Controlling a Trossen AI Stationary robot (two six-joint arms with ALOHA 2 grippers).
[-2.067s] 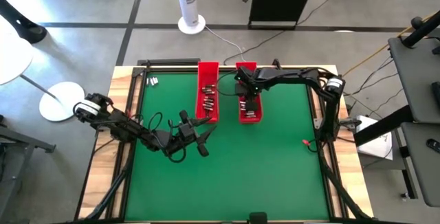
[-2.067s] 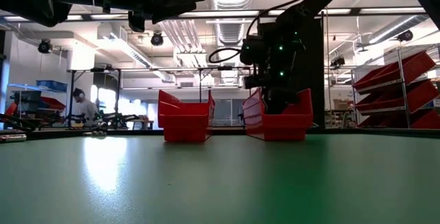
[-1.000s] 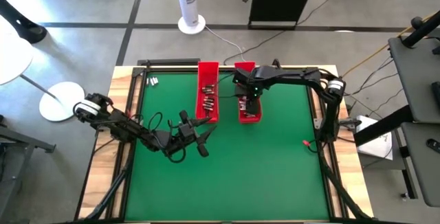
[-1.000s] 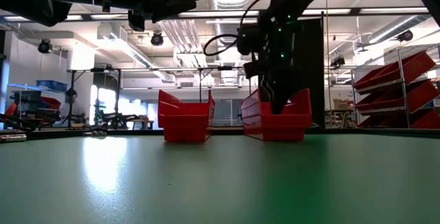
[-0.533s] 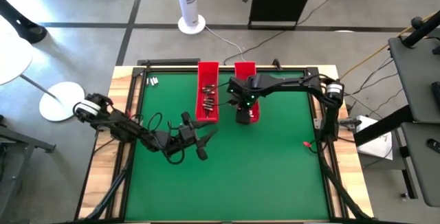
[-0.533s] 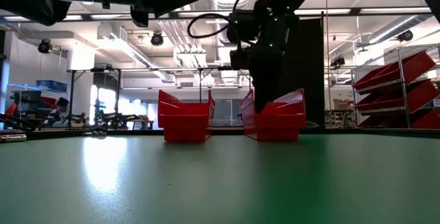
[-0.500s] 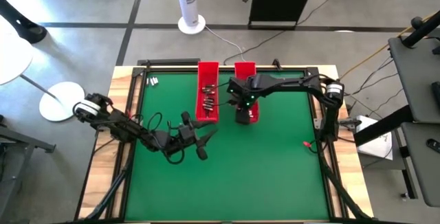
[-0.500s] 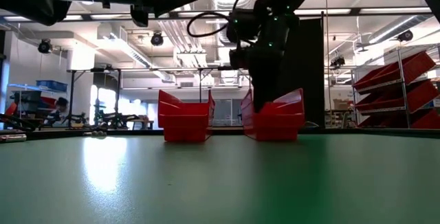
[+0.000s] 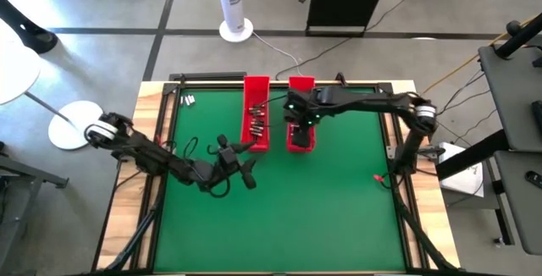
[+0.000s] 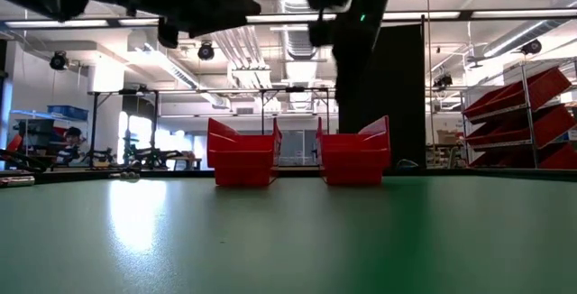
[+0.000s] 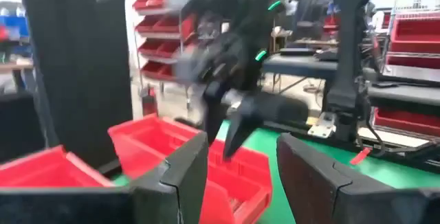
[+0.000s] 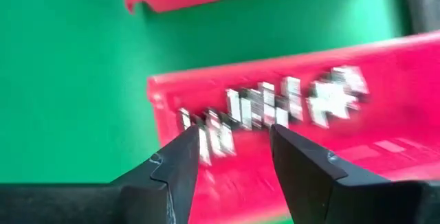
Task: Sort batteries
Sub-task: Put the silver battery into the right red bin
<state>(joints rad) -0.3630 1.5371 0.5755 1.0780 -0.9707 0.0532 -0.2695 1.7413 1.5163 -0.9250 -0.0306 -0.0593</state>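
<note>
Two long red trays stand side by side at the far middle of the green table. The left tray (image 9: 256,111) holds several batteries (image 9: 254,122). More batteries (image 12: 275,107) lie blurred in the right tray (image 9: 301,136). My right gripper (image 9: 294,117) hangs above the right tray, pointing steeply down, open, with nothing between its fingers (image 12: 230,155). My left gripper (image 9: 247,163) hovers level over the table on the near side of the left tray, open and empty (image 11: 240,176). It points toward the trays.
A few loose batteries (image 9: 186,100) lie at the table's far left corner. A small red object (image 9: 375,175) sits near the right edge. The near half of the green mat (image 9: 288,225) is bare. In the low view both trays (image 10: 243,163) (image 10: 354,160) stand far back.
My right gripper has risen out of the right tray and drifted toward the table's left. The right tray has turned and slid a little toward the left tray; it now stands square beside it.
</note>
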